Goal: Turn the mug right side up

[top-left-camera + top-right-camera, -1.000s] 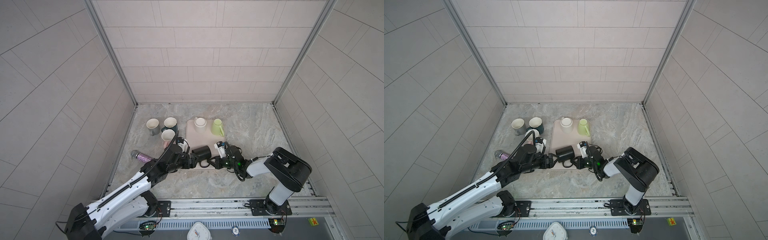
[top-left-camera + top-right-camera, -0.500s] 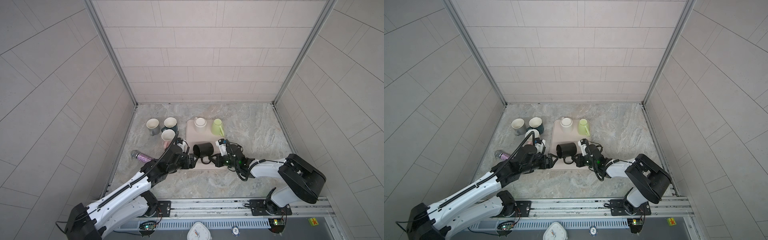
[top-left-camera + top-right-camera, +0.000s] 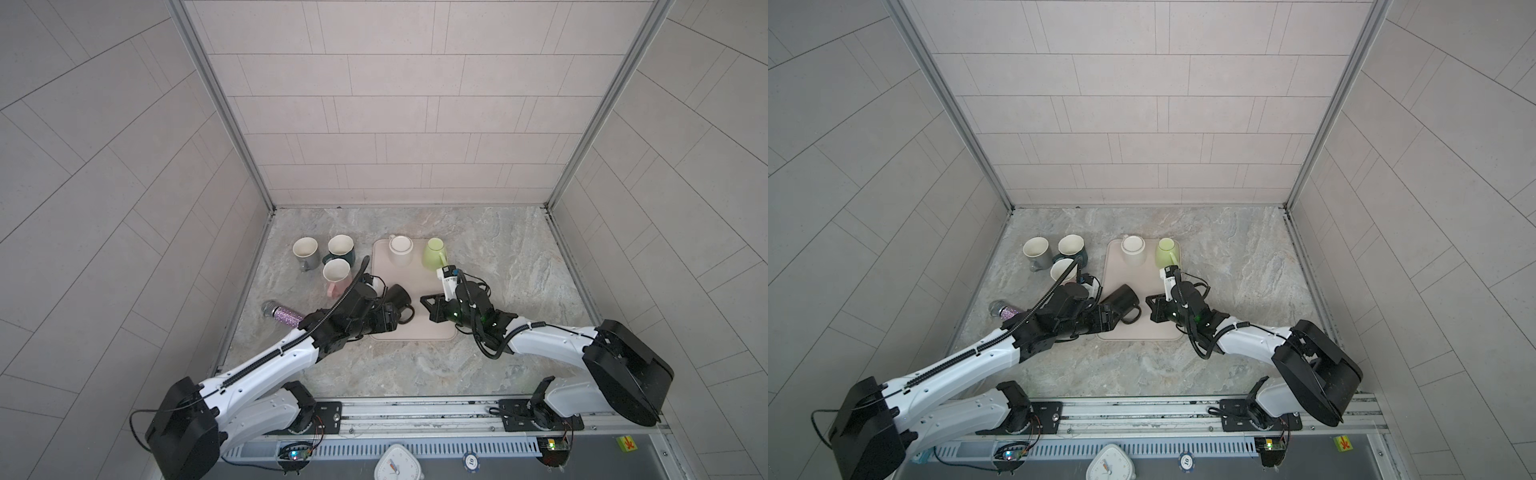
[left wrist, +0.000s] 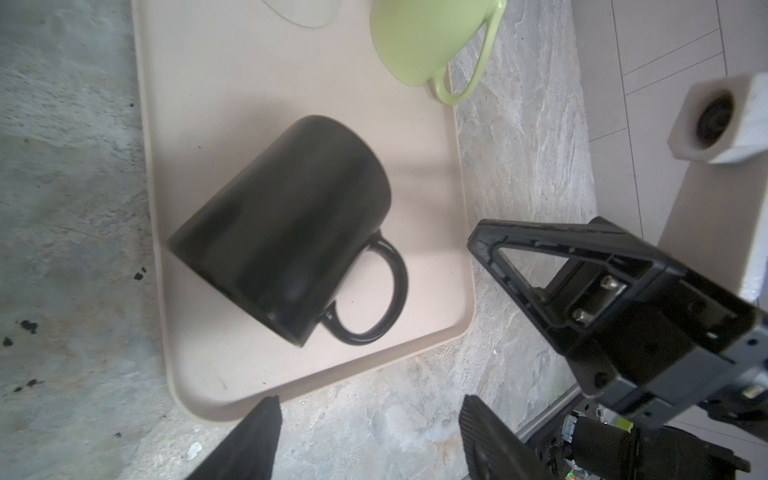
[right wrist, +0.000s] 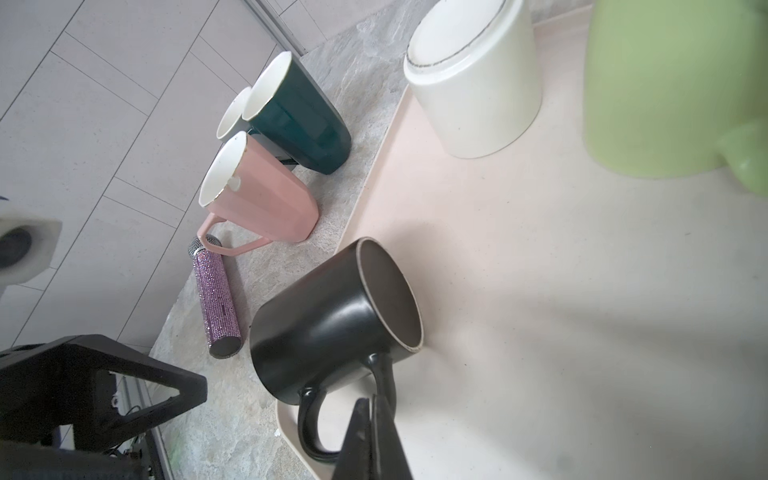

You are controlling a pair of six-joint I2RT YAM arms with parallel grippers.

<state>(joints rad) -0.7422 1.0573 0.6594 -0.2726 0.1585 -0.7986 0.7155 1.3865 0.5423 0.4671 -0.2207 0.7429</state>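
Observation:
The black mug (image 3: 398, 296) (image 3: 1122, 300) lies on its side on the beige tray (image 3: 422, 330) (image 3: 1142, 330), near the tray's front left corner. Its handle points toward the front right. In the right wrist view the mug's (image 5: 328, 324) mouth faces the far side. My right gripper (image 3: 424, 300) (image 3: 1148, 300) (image 5: 372, 402) is shut and empty, its tips just beside the handle. Low at the mug's (image 4: 282, 232) front left, my left gripper (image 3: 394, 321) (image 3: 1109, 318) (image 4: 370, 419) stands open. Nothing is between its fingers (image 4: 257, 440).
A white mug (image 3: 400, 249) and a green mug (image 3: 435, 252) stand upside down at the tray's back. Left of the tray stand a grey mug (image 3: 305, 251), a dark green mug (image 3: 340, 248) and a pink mug (image 3: 337, 274). A glittery purple microphone (image 3: 282, 314) lies further left.
The mug, tipped up by the right gripper's shut tips at its handle, has dropped onto its side. The right gripper has drawn back to the right. The left jaws have narrowed slightly.

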